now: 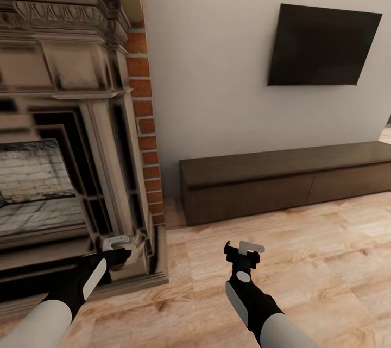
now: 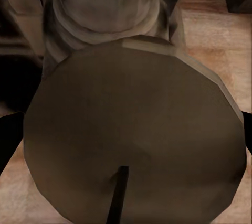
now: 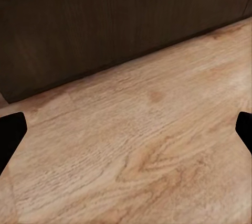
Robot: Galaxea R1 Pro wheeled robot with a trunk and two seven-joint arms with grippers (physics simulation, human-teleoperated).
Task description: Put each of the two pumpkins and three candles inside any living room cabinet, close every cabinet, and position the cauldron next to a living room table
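The left hand [image 1: 120,247], low at the frame's left, pinches a candle [image 2: 134,135] ready for the closed cabinet [image 1: 282,182] at centre-right, while the right hand [image 1: 243,253] hangs spread, free to open it.

Cabinet [image 1: 282,182] right of fireplace [image 1: 70,136]

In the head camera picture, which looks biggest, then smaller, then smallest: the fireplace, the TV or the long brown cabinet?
1. Fireplace, but it is nearest, so unsure.
2. Cabinet.
3. TV.

Matt dark wood is seen on the cabinet [image 1: 282,179], pale grained planks on the floor [image 1: 304,261], rough brick beside the fireplace [image 1: 142,120].
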